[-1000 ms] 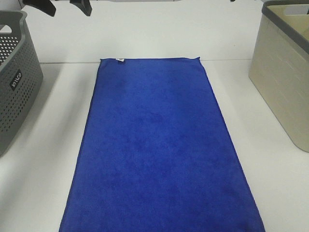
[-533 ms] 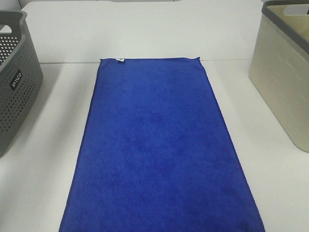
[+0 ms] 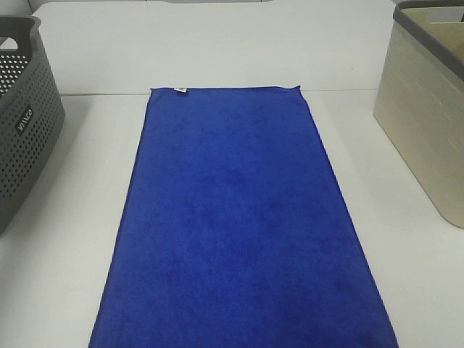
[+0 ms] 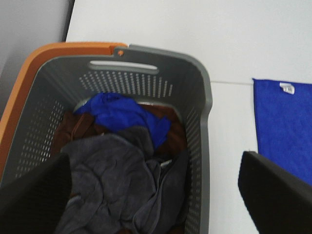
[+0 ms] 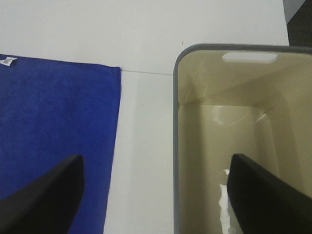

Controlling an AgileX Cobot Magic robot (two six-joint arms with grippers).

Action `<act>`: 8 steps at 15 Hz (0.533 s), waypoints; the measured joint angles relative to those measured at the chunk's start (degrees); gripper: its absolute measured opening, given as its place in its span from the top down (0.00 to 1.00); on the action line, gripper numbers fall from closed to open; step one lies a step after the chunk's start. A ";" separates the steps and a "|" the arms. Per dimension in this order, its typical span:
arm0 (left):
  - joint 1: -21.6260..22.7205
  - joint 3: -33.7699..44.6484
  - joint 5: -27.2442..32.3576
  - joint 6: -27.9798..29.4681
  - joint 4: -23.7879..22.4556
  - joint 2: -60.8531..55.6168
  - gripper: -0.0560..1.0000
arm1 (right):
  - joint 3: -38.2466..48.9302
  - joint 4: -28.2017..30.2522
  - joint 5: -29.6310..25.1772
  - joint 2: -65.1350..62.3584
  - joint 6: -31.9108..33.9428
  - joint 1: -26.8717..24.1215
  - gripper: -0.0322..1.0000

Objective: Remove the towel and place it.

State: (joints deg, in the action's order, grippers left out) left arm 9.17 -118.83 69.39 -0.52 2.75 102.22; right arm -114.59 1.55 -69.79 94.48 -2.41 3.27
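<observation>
The royal-blue towel (image 3: 239,225) lies flat and spread out down the middle of the white table, its white tag (image 3: 180,90) at the far short edge. Neither gripper shows in the exterior high view. My left gripper (image 4: 155,161) is open and empty, hanging above the grey basket (image 4: 204,102); the towel's far corner (image 4: 282,126) lies off to the side. My right gripper (image 5: 155,158) is open and empty, above the near wall of the beige basket (image 5: 214,141), with the towel (image 5: 53,117) beside it.
The grey perforated basket (image 3: 22,130) stands at the table's left and holds crumpled grey, blue and brown cloths (image 4: 122,146); an orange rim (image 4: 29,73) shows around it. The beige basket (image 3: 420,123) stands at the right. White table (image 3: 65,239) borders the towel.
One second ago dark gripper parts showed at the top left of the exterior high view; they have left that view. The towel and baskets have not moved.
</observation>
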 joint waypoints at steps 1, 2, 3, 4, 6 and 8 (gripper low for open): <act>1.09 12.83 0.06 -0.40 0.06 -9.34 0.14 | 10.08 -0.63 0.06 -8.48 1.03 0.00 0.20; 1.20 18.45 0.11 -0.57 0.06 -13.92 0.14 | 15.30 -0.80 0.06 -13.12 1.32 0.00 0.20; 1.20 23.61 0.23 -0.57 0.06 -18.51 0.14 | 20.68 -0.86 0.00 -18.33 1.43 0.00 0.20; 1.26 28.36 0.23 -0.57 0.06 -23.15 0.14 | 26.53 -0.92 0.00 -22.98 1.72 0.00 0.20; 1.26 37.87 0.29 -0.57 0.06 -32.95 0.14 | 36.21 -1.09 0.00 -32.43 1.83 0.00 0.20; 1.26 45.32 0.40 -0.57 -0.06 -41.14 0.14 | 45.95 -1.09 0.00 -42.46 1.83 0.00 0.20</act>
State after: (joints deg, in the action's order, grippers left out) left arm 10.43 -73.51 69.79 -1.09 2.69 61.08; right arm -68.64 0.46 -69.79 52.02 -0.57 3.27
